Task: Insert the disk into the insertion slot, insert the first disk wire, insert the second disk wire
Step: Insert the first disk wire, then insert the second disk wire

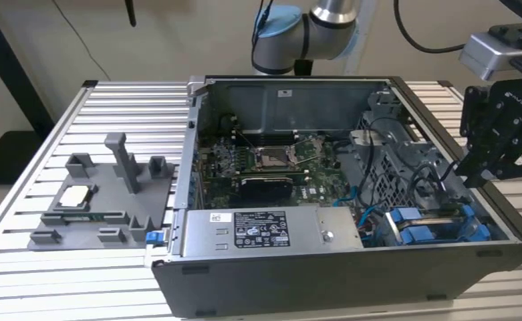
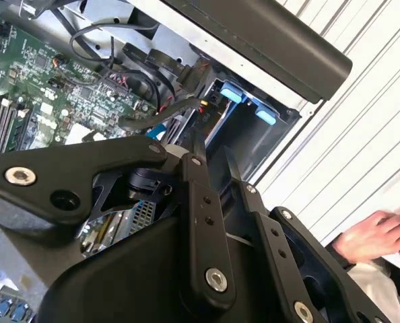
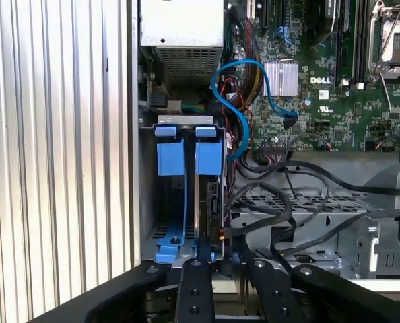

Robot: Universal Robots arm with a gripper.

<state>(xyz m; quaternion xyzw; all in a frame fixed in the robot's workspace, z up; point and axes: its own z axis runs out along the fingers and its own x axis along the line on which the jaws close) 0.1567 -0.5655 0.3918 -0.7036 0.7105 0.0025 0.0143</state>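
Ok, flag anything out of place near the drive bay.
Nothing looks damaged or spilled. The drive in its blue carrier stands straight in the bay. Black cables sprawl loose over the metal cage beside it; a person's hand lies beyond the case.

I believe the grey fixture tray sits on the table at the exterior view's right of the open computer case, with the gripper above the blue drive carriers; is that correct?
Not quite. The exterior view shows the grey fixture tray on the table at the exterior view's left of the open computer case; the gripper is indeed above the blue drive carriers.
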